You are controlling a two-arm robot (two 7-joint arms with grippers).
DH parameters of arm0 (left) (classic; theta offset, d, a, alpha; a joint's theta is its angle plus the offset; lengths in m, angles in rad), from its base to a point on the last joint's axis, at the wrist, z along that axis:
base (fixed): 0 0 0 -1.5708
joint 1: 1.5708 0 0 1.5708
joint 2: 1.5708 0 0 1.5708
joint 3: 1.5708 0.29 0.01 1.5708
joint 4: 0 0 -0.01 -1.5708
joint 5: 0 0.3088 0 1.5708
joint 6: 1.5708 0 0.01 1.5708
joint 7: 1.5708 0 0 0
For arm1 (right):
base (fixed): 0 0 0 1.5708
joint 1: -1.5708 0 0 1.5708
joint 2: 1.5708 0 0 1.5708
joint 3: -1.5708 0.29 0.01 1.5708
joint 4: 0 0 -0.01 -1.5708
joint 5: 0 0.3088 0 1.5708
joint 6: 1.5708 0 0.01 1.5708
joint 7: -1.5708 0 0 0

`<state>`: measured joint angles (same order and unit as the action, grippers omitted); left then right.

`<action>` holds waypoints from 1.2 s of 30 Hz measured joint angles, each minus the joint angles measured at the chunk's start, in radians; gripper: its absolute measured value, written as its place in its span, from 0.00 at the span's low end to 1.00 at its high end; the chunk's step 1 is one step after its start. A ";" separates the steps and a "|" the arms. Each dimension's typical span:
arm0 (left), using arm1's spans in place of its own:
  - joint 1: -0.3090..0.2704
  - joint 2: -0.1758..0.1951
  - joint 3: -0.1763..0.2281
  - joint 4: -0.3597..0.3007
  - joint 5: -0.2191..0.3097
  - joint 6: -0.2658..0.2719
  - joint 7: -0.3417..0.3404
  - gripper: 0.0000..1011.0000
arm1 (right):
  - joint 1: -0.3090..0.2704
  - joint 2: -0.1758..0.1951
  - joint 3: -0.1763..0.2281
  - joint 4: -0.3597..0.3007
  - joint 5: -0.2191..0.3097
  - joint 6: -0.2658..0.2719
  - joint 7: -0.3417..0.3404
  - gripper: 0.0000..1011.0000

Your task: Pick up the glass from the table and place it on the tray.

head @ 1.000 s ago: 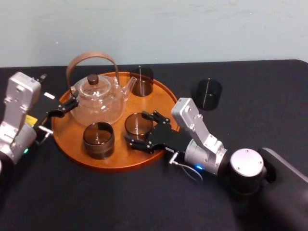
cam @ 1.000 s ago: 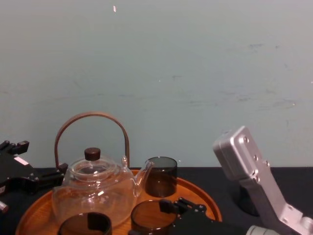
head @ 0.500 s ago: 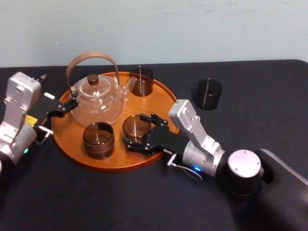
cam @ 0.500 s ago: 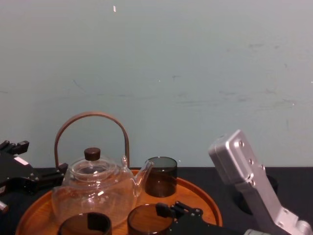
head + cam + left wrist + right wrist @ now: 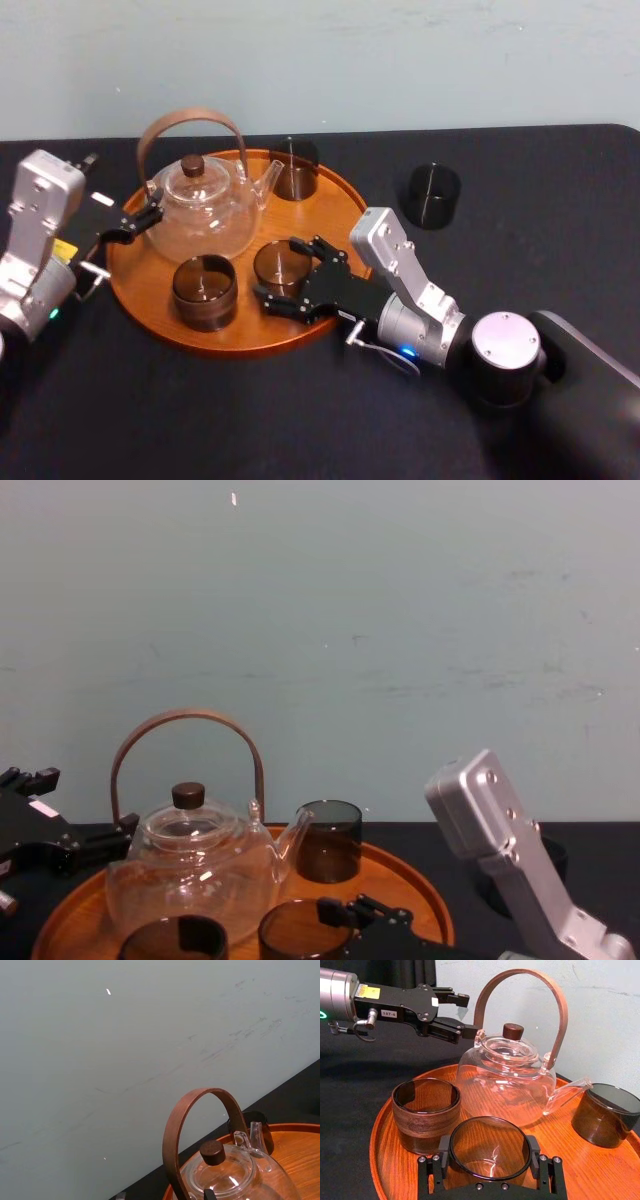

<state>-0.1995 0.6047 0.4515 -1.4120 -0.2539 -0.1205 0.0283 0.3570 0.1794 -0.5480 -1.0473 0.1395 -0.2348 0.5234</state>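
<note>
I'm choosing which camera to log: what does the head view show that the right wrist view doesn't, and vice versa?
Head view, not wrist: a dark glass out on the table, and the right arm's silver links. Right wrist view, not head: the 107-6 label on the left arm. Both: the right gripper open around a glass on the tray, the teapot, the open left gripper beside it.

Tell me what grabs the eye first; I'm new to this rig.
A clear glass teapot with an arched wooden handle stands on the round wooden tray. Beside it the right gripper has its open fingers around a glass on the tray; a lone glass stands on the black table.
</note>
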 joint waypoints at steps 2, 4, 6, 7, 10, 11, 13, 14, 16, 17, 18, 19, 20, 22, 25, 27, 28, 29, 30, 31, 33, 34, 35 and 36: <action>0.000 0.000 0.000 0.000 0.000 0.000 0.000 1.00 | 0.001 -0.001 0.000 0.002 0.000 -0.001 0.000 0.91; 0.000 0.000 0.000 0.000 0.000 0.000 0.000 1.00 | 0.001 -0.001 0.000 0.003 0.000 -0.002 0.000 0.91; 0.000 0.000 0.000 0.000 0.000 0.000 0.000 1.00 | -0.001 -0.001 -0.001 0.001 -0.004 -0.002 -0.006 0.91; 0.000 0.000 0.000 0.000 0.000 0.000 0.000 1.00 | -0.002 -0.001 -0.001 -0.001 -0.006 -0.001 -0.010 0.91; 0.000 0.000 0.000 0.000 0.000 0.000 0.000 1.00 | -0.003 -0.001 -0.002 -0.003 -0.009 0.000 -0.014 0.91; 0.000 0.000 0.000 0.000 0.000 0.000 0.000 1.00 | -0.003 -0.001 -0.002 -0.003 -0.009 0.000 -0.014 0.91; 0.000 0.000 0.000 0.000 0.000 0.000 0.000 1.00 | -0.003 -0.001 -0.002 -0.003 -0.009 0.001 -0.013 0.91; 0.000 0.000 0.000 0.000 0.000 0.000 0.000 1.00 | -0.003 -0.001 -0.002 -0.002 -0.009 0.001 -0.013 0.91; 0.000 0.000 0.000 0.000 0.000 0.000 0.000 1.00 | -0.003 0.001 -0.003 0.000 -0.010 0.005 -0.013 0.93; 0.000 0.000 0.000 0.000 0.000 0.000 0.000 1.00 | -0.003 0.001 -0.003 0.000 -0.011 0.006 -0.012 0.94; 0.000 0.000 0.000 0.000 0.000 0.000 0.000 1.00 | -0.003 0.001 -0.003 0.000 -0.011 0.006 -0.012 0.98; 0.000 0.000 0.000 0.000 0.000 0.000 0.000 1.00 | -0.003 0.001 -0.003 0.000 -0.011 0.006 -0.011 0.99; 0.000 0.000 0.000 0.000 0.000 0.000 0.000 1.00 | -0.003 0.001 -0.003 0.000 -0.011 0.006 -0.011 0.99; 0.000 0.000 0.000 0.000 0.000 0.000 0.000 1.00 | -0.003 0.001 -0.003 0.001 -0.011 0.006 -0.011 0.99; 0.000 0.000 0.000 0.000 0.000 0.000 0.000 1.00 | -0.003 0.001 -0.003 0.001 -0.011 0.006 -0.011 0.99; 0.000 0.000 0.000 0.000 0.000 0.000 0.000 1.00 | -0.003 0.001 -0.001 0.001 -0.007 0.007 -0.006 0.99; 0.000 0.000 0.000 0.000 0.000 0.000 0.000 1.00 | -0.003 0.001 0.000 0.001 -0.005 0.008 -0.004 0.99; 0.000 0.000 0.000 0.000 0.000 0.000 0.000 1.00 | -0.003 0.002 0.001 0.000 -0.002 0.010 -0.001 0.99; 0.000 0.000 0.000 0.000 0.000 0.000 0.000 1.00 | -0.004 0.003 0.001 -0.001 -0.001 0.013 0.000 0.99; 0.000 0.000 0.000 0.000 0.000 0.000 0.000 1.00 | -0.005 0.004 0.001 -0.003 -0.001 0.015 0.000 0.99; 0.000 0.000 0.000 0.000 0.000 0.000 0.000 1.00 | -0.006 0.007 0.001 -0.011 -0.001 0.025 0.000 0.99; 0.000 0.000 0.000 0.000 0.000 0.000 0.000 1.00 | -0.007 0.009 0.001 -0.014 -0.001 0.029 0.000 0.99; 0.000 0.000 0.000 0.000 0.000 0.000 0.000 1.00 | -0.010 0.012 0.001 -0.022 -0.001 0.037 -0.001 0.99; 0.000 0.000 0.000 0.000 0.000 0.000 0.000 1.00 | -0.010 0.012 0.001 -0.022 -0.001 0.037 -0.001 0.99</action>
<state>-0.1995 0.6047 0.4514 -1.4120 -0.2540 -0.1206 0.0282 0.3473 0.1912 -0.5473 -1.0695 0.1381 -0.1974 0.5224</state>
